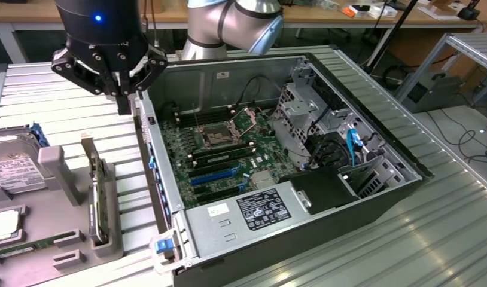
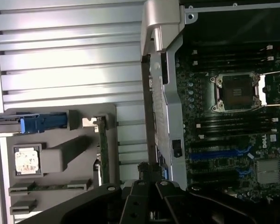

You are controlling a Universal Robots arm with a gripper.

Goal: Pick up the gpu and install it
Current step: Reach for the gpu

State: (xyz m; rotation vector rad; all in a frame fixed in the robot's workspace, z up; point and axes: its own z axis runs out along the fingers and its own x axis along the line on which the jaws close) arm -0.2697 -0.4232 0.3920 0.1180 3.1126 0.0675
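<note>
From my station I see the gripper [image 1: 125, 105] with its fingers pressed together and nothing between them. It hangs just above the rim of the open computer case [image 1: 157, 185], on the exterior view's left side. In the wrist view the closed tips [image 2: 148, 171] sit over that same rim. Inside the case lies the motherboard [image 1: 227, 149]. The gpu [image 1: 97, 192] stands on edge in a slot of the grey holder [image 1: 64, 173] just beside the case, untouched, its silver bracket uppermost. A hard drive [image 1: 12, 167] sits at the holder's far side.
</note>
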